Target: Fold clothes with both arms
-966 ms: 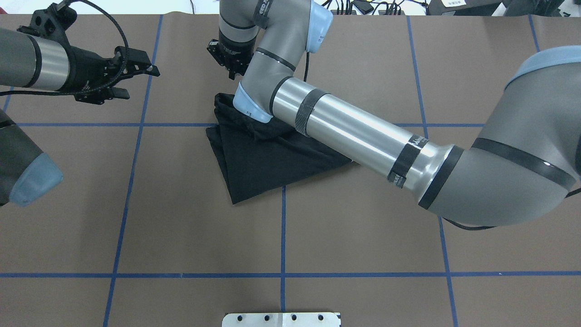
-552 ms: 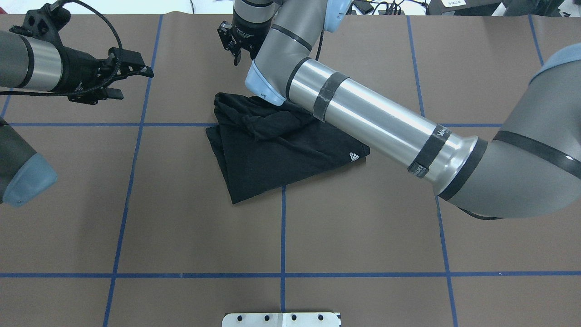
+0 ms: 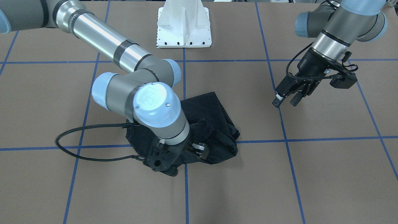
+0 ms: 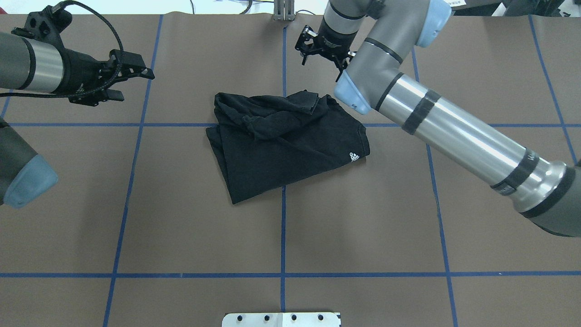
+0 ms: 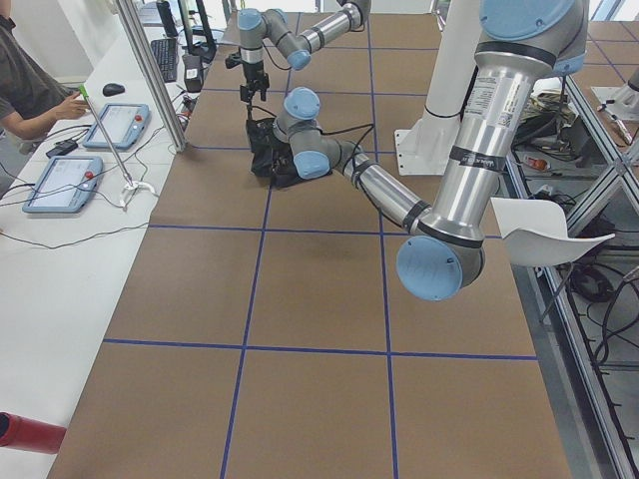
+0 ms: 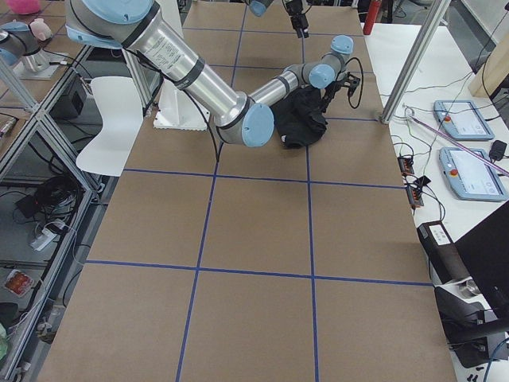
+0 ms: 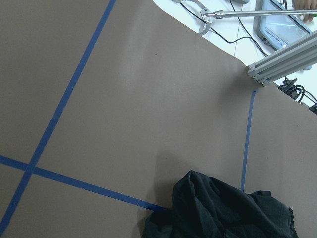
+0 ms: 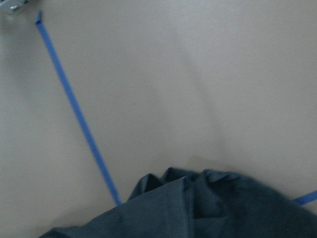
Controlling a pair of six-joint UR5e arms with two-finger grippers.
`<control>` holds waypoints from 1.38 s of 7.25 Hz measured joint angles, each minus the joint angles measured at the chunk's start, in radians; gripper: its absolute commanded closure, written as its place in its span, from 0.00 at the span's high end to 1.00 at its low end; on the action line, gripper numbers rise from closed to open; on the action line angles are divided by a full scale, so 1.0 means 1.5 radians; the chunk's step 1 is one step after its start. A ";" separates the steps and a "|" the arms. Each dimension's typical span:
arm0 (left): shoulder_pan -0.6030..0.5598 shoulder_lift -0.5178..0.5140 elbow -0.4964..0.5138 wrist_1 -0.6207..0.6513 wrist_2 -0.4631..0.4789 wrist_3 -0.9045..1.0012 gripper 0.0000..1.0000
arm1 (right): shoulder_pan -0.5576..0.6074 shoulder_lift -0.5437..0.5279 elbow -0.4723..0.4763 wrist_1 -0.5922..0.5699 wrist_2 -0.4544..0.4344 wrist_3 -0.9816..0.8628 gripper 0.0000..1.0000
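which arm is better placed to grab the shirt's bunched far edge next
Right, probably: the right gripper hangs open beyond the bunched far edge of the T-shirt; the left gripper is much farther off.

Bright, even light from above; only soft, faint shadows near the T-shirt (image 4: 281, 145); the right wrist view of it is blurry.

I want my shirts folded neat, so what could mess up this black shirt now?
The black short-sleeved T-shirt lies bunched along its far edge, so another fold might trap those wrinkles. The right arm's black two-finger gripper hangs open close to that bunched edge and might snag it. The left arm's black gripper is off to the side, so a one-sided pull could skew the shirt.
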 measured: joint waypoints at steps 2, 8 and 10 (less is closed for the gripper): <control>-0.002 0.002 -0.002 0.000 -0.001 0.036 0.99 | 0.050 -0.149 0.128 -0.029 0.000 -0.116 1.00; -0.036 0.183 -0.123 -0.001 -0.024 0.419 0.99 | 0.154 -0.516 0.405 -0.032 -0.016 -0.391 1.00; -0.124 0.250 -0.123 0.001 -0.097 0.638 0.99 | 0.228 -0.603 0.427 -0.032 -0.009 -0.552 1.00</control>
